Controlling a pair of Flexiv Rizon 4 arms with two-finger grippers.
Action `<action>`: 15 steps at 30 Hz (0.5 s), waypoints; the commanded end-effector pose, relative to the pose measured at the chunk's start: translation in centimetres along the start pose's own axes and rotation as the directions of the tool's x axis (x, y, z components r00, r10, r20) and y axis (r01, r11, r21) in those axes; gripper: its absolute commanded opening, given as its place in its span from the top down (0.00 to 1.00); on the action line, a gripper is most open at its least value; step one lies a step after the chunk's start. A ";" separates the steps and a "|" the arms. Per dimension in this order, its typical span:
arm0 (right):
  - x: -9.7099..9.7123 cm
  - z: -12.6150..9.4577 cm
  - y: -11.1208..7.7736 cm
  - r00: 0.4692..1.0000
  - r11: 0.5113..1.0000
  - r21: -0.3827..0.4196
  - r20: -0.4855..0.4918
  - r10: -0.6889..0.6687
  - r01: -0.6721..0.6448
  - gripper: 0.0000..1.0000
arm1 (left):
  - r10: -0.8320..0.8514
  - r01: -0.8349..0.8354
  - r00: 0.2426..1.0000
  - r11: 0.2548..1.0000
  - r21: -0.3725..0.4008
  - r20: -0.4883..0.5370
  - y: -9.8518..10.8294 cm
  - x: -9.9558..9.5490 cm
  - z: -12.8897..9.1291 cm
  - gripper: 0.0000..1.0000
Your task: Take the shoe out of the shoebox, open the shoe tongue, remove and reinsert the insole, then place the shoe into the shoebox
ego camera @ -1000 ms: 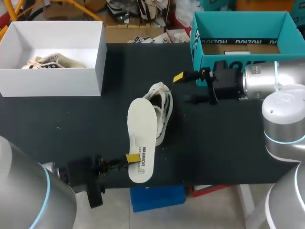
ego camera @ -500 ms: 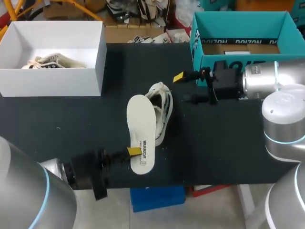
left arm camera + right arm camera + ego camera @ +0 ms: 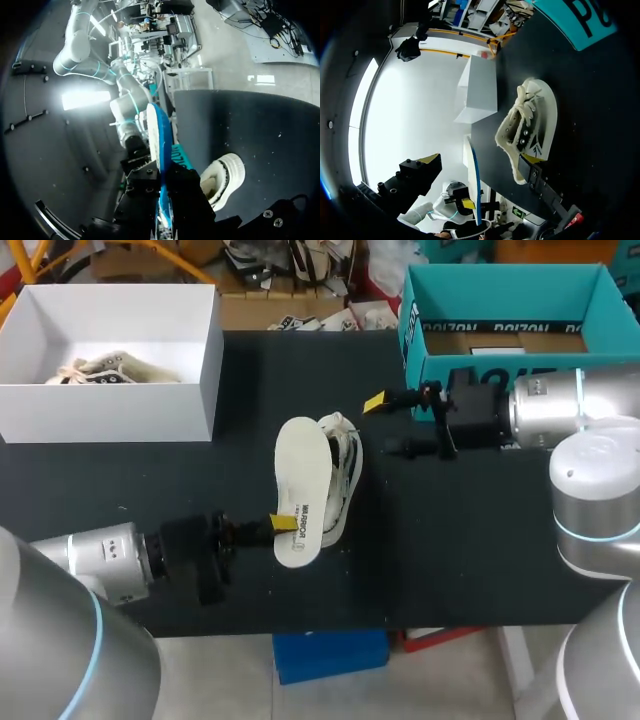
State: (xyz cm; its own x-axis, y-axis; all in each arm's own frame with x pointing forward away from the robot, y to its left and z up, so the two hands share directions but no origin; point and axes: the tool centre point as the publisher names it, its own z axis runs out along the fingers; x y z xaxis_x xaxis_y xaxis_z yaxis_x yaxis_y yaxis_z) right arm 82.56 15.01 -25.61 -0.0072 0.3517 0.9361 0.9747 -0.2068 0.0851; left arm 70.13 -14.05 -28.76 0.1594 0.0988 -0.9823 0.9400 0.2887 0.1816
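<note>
Black bench (image 3: 120, 490) below. Left hand (image 3: 283, 525) is pinched shut on the heel of the thin white foam insole (image 3: 303, 465), leaning over the white lace-up shoe (image 3: 347, 465) at its 8 o'clock. Right hand (image 3: 388, 426), at the shoe's 3 o'clock, is wide open and empty. Nothing holds the shoe, so the bendy insole may push it away.
</note>
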 end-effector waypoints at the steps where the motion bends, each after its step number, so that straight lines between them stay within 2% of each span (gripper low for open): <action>1: 0.0 0.1 -0.1 1.000 1.000 -0.002 0.000 0.000 0.000 0.00 | 0.001 -0.001 1.000 0.998 0.058 0.001 2.1 0.5 2.3 1.00; 3: 0.0 0.1 -0.1 1.000 1.000 -0.002 0.000 0.000 0.000 0.00 | 0.002 -0.002 1.000 0.998 0.063 0.005 2.4 0.4 2.6 0.98; 5: 0.0 0.1 -0.1 1.000 1.000 -0.002 0.000 0.000 0.000 0.00 | 0.001 -0.002 1.000 0.998 0.068 0.010 2.8 0.3 2.9 0.90; 7: 0.0 0.1 -0.1 1.000 1.000 -0.002 0.000 0.000 0.000 0.00 | 0.003 -0.004 1.000 0.997 0.074 0.013 3.0 0.4 3.1 0.92; 8: 0.0 0.1 -0.1 1.000 1.000 -0.002 0.000 0.000 0.000 0.00 | 0.002 -0.003 1.000 0.997 0.076 0.013 3.1 0.4 3.2 1.00; 15: 0.0 0.1 -0.1 1.000 1.000 -0.002 0.000 0.000 0.000 0.00 | -0.005 0.004 1.000 0.995 0.096 0.009 3.4 0.8 3.3 1.00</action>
State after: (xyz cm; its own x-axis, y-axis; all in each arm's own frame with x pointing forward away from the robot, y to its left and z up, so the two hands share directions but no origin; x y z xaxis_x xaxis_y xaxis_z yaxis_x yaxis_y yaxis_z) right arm 82.56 15.02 -25.61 -0.0072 0.3518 0.9361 0.9747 -0.2067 0.0852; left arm 74.05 -16.02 -29.04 0.1579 0.0854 -0.9838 0.9613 0.2143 0.1729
